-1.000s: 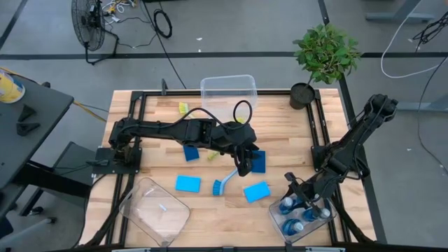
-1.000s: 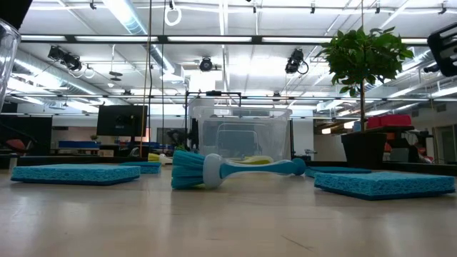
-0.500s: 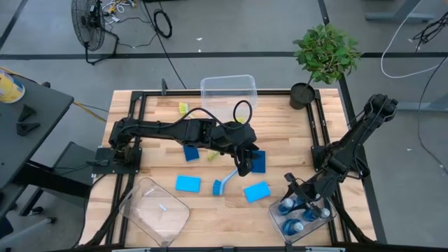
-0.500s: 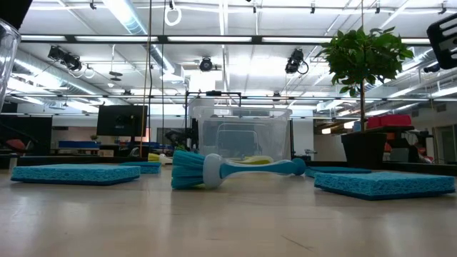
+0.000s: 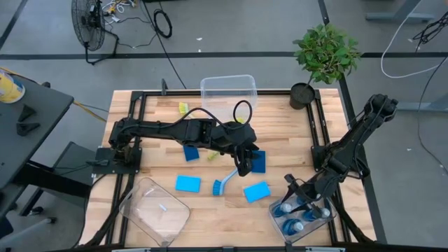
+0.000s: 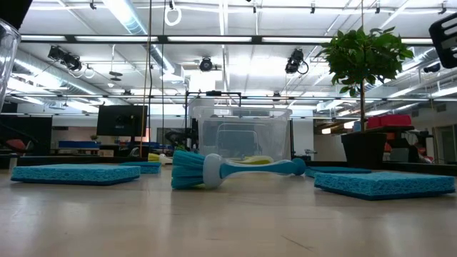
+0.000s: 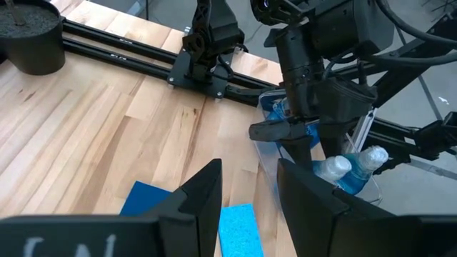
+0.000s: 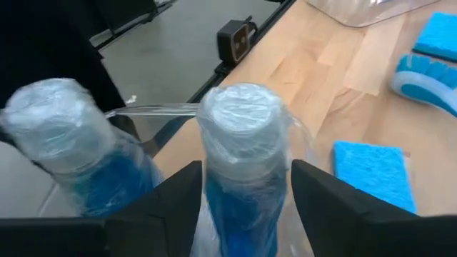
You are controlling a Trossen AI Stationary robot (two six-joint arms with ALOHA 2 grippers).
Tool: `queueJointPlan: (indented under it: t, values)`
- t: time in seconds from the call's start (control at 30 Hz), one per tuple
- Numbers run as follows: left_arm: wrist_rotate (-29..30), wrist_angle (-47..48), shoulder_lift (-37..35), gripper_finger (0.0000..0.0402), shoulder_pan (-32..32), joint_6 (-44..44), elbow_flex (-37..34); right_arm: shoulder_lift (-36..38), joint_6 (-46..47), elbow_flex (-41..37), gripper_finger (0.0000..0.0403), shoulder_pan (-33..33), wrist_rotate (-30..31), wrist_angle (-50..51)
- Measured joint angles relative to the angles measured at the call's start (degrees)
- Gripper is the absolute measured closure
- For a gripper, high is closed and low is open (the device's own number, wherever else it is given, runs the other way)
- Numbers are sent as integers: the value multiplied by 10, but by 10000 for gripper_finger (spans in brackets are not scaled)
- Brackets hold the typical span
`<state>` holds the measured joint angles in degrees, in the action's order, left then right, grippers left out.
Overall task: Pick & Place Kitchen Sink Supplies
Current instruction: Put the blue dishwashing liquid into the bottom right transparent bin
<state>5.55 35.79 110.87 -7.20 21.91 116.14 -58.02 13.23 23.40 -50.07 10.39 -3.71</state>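
Note:
Blue soap bottles (image 5: 294,225) stand upright in a clear bin (image 5: 316,225) at the table's near right corner. My right gripper (image 8: 246,187) is open just above that bin, one finger on either side of one bottle's wrapped cap (image 8: 240,114); a second bottle (image 8: 64,135) stands beside it. My left gripper (image 5: 243,166) hangs open and bare over the table's middle, above the handle of a blue dish brush (image 5: 224,180) that lies flat. Light blue sponges (image 5: 187,183) (image 5: 257,191) and dark blue sponges (image 5: 190,152) (image 5: 259,161) lie flat around it.
A clear bin (image 5: 228,89) stands at the far edge with a yellow-green brush (image 5: 183,107) beside it. Another clear bin (image 5: 155,208) lies tilted at the near left. A potted plant (image 5: 323,56) stands at the far right corner. Bare wood lies between the sponges.

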Motion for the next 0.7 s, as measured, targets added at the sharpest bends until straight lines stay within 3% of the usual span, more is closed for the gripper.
queueJointPlan:
  t: [0.3, 0.7]
  values:
    - [0, 0, 0, 262, 0, 0, 0, 0, 32, 0, 185, 0, -51, -34]
    - [4, 0, 0, 262, 0, -1, 0, 0, 13, 0, 185, 0, -3, -59]
